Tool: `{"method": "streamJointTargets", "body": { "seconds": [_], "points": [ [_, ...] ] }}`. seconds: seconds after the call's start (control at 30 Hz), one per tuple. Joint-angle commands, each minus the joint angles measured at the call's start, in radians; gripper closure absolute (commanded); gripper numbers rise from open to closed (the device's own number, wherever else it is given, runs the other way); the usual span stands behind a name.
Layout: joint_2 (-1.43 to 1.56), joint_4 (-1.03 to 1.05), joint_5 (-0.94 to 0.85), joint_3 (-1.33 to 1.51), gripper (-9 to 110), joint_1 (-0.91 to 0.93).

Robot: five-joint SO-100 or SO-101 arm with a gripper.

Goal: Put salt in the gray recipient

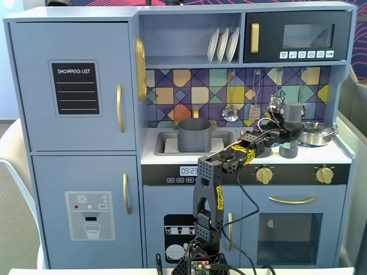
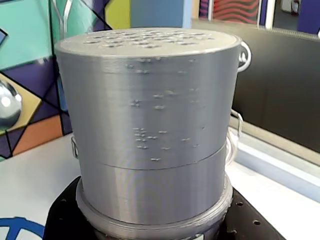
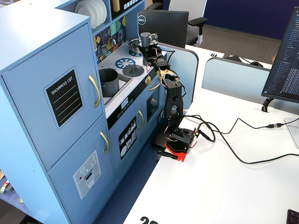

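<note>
A: Item one, the salt (image 1: 294, 113). Where does it stand?

B: Right of centre in a fixed view, standing on the play-kitchen counter (image 1: 172, 156), upright, over the stove side. In the wrist view its perforated cap is at the top; the body below fills most of the frame, down to the gripper.

A: Item two, the gripper (image 1: 289, 129). Condition?

B: Reached out to the right, jaws narrow and clamped on the salt's lower body, as far as the fixed views allow. The fingers themselves are not clear.

A: Item three, the gray recipient (image 1: 194, 134).

B: In the sink, centre of that view, well left of the salt. Also upper left of the other fixed view (image 3: 109, 80).

A: Step in hand?

B: By my reading, grasping; the grasp looks done, the delivery not.

A: Next move requires?

B: Lift, swing left, clear the flared rim, then lower the salt inside before releasing.
</note>
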Motion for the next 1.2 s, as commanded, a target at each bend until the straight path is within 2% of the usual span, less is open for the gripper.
{"method": "streamJointTargets", "body": {
  "seconds": [0.0, 0.53, 0.6, 0.73, 0.83, 0.97, 1.17],
  "points": [
    [0.121, -0.057, 0.015, 0.0, 101, 0.018],
    [0.137, -0.132, -0.032, 0.092, 98, 0.025],
    [0.141, -0.127, -0.02, 0.097, 93, 0.029],
    [0.152, -0.109, -0.078, 0.11, 72, 0.04],
    [0.163, -0.107, -0.081, 0.115, 67, 0.043],
    [0.187, -0.11, -0.035, 0.13, 53, 0.048],
    [0.252, -0.083, -0.035, 0.17, 48, 0.058]
  ]
}}
